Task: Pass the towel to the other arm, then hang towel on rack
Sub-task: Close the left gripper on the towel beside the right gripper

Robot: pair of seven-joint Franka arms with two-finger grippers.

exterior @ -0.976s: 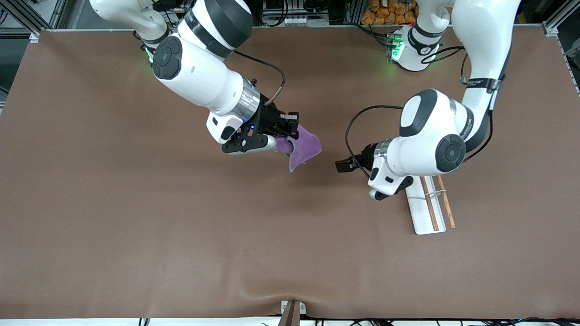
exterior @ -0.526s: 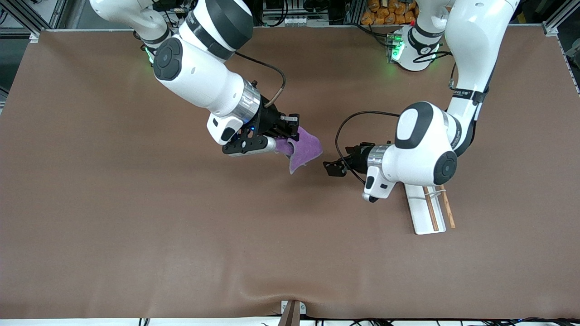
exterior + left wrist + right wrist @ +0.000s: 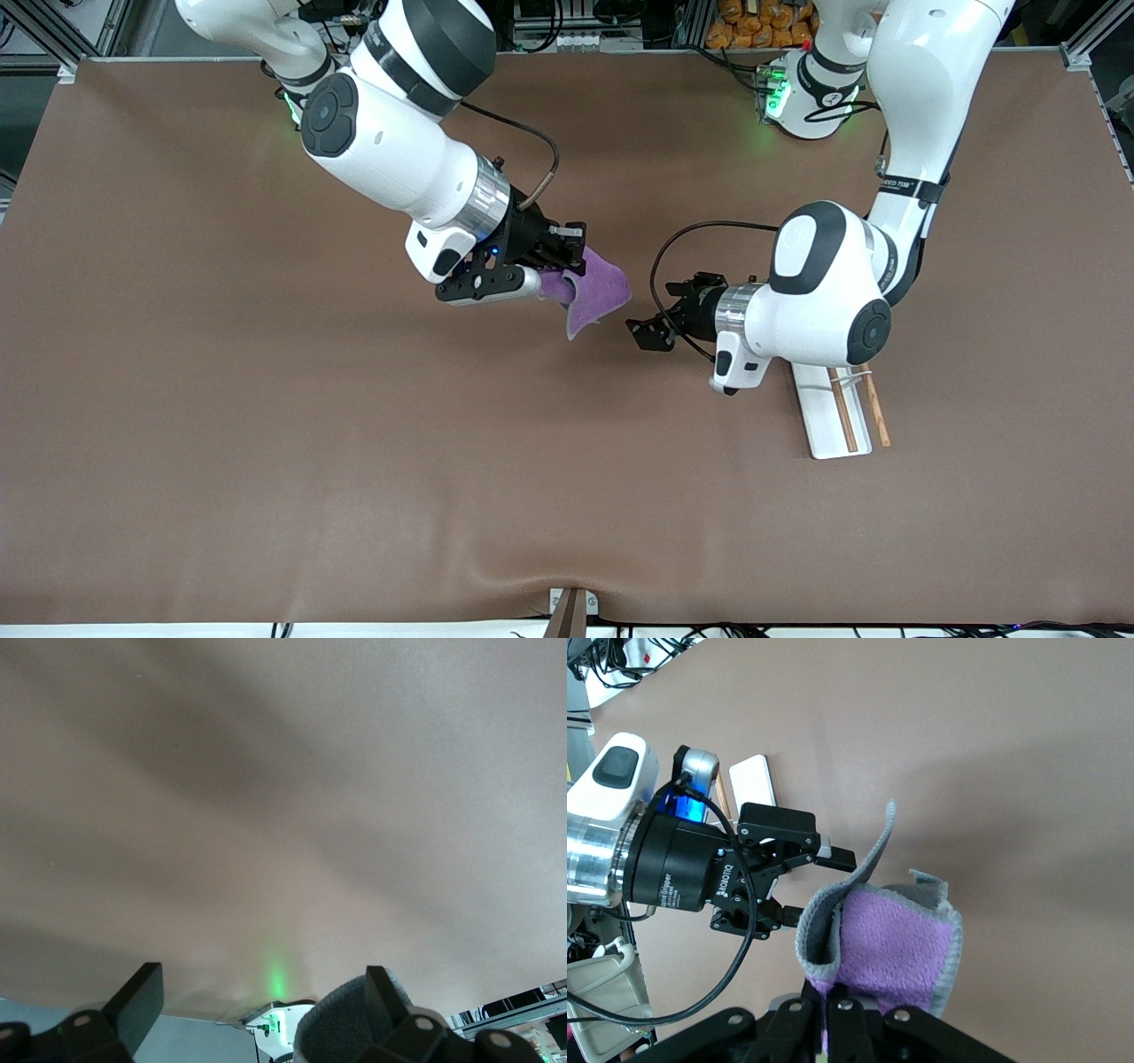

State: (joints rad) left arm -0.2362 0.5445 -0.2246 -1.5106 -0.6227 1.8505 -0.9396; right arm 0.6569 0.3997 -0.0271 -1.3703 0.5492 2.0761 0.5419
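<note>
Left gripper nearer towel (agape)

Towel: purple pile on one face, dark grey reverse and grey edging showing in the right wrist view. Rack: white flat base, two brown wooden rods; table covered in plain matte brown, no pattern. Right gripper and left gripper both black, on silver-ringed white arms with dark grey joint caps; green lights glow at the bases.
</note>
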